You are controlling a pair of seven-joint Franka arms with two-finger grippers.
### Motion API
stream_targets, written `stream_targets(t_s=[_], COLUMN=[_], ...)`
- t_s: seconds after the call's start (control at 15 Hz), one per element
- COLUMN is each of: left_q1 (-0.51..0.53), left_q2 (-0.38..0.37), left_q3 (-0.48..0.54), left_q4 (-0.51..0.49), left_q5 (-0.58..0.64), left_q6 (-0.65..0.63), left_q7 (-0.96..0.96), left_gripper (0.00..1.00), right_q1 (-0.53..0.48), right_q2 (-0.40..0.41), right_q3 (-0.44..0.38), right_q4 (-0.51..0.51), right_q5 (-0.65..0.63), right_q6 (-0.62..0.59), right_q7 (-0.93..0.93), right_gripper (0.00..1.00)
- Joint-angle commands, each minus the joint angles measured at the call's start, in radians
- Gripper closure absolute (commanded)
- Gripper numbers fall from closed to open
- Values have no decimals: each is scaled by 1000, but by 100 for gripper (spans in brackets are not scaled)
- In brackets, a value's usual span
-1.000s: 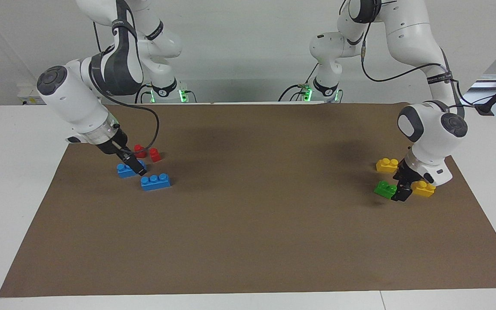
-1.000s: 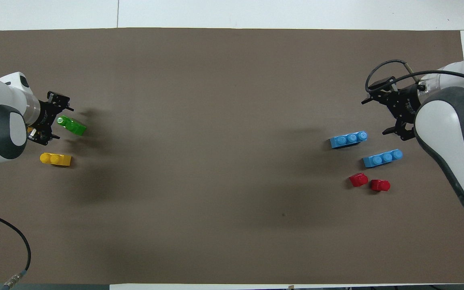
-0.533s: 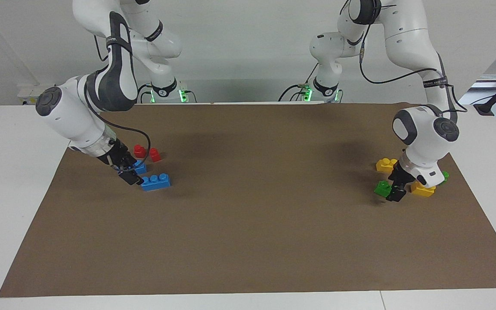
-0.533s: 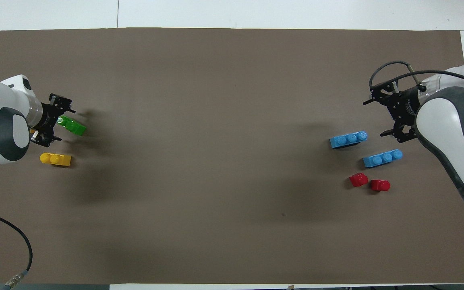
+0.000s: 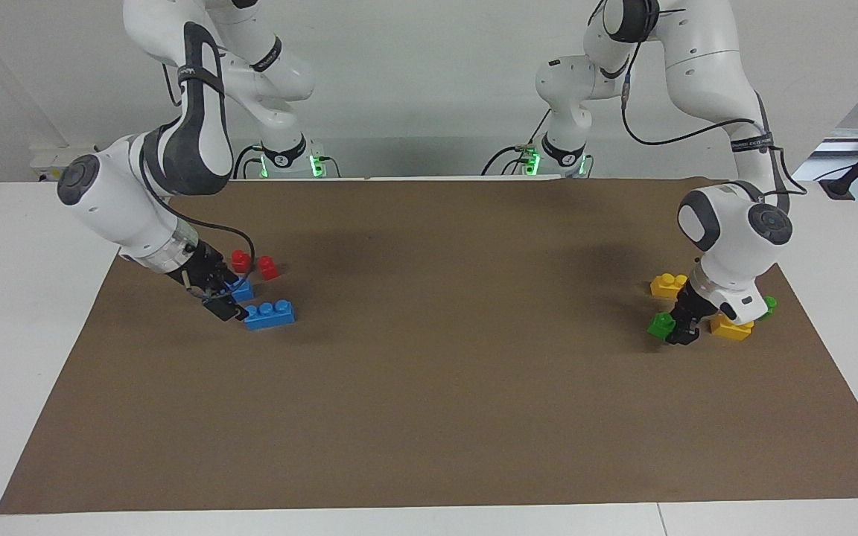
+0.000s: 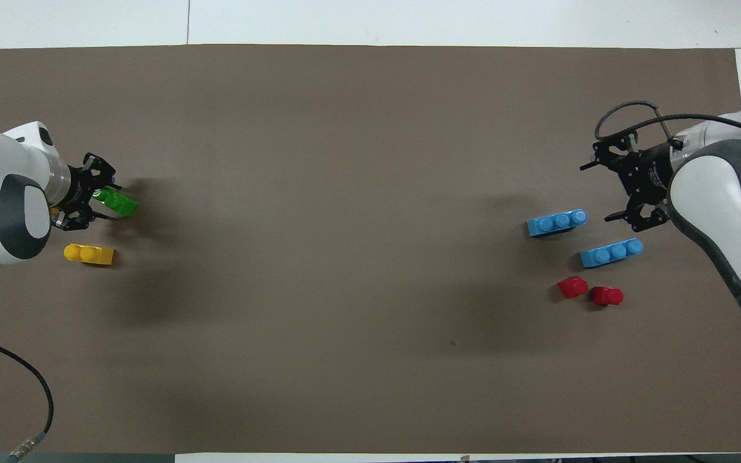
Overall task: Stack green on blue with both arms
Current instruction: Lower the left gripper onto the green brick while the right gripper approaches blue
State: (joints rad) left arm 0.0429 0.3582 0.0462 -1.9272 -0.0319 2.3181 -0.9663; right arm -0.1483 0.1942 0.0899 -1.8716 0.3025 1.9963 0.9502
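A green brick (image 5: pixel 658 324) lies on the brown mat near the left arm's end of the table; it also shows in the overhead view (image 6: pixel 121 204). My left gripper (image 5: pixel 678 331) (image 6: pixel 96 196) is low over it, open, with its fingers on either side of the brick's end. A second green brick (image 5: pixel 769 305) peeks out beside the left wrist. Two blue bricks (image 5: pixel 269 314) (image 5: pixel 243 289) lie near the right arm's end (image 6: pixel 557 222) (image 6: pixel 612 252). My right gripper (image 5: pixel 226 307) (image 6: pixel 602 193) is open and well above the table, partly hiding the nearer blue one.
Two yellow bricks (image 5: pixel 669 284) (image 5: pixel 731 327) lie beside the green one; one shows in the overhead view (image 6: pixel 89 254). Two small red bricks (image 5: pixel 241 260) (image 5: pixel 268 267) lie nearer to the robots than the blue bricks. The brown mat (image 5: pixel 429 387) covers the table.
My left gripper has come down onto the end of the green brick. My right gripper has dropped lower and shifted a little toward its own end of the table. No brick has moved.
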Motion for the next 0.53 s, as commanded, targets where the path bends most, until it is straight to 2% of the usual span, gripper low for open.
stream_targets(t_s=[0.0, 0.27, 0.47], left_q1=[-11, -14, -15], left_q2=[-1, -11, -24], left_q3=[4, 3, -3], left_q4=[1, 17, 60], left_q5=[-6, -8, -8], left_q6=[9, -6, -87], left_q7=[-8, -11, -14], left_gripper=[100, 100, 100], right_q1=[-7, -17, -24], right_q2=[-12, -1, 13], right_q3=[8, 7, 7], right_q4=[-55, -78, -84], right_q5=[38, 87, 92], right_q6=[68, 94, 91], right_q7=[18, 36, 36], right_gripper=[0, 0, 0])
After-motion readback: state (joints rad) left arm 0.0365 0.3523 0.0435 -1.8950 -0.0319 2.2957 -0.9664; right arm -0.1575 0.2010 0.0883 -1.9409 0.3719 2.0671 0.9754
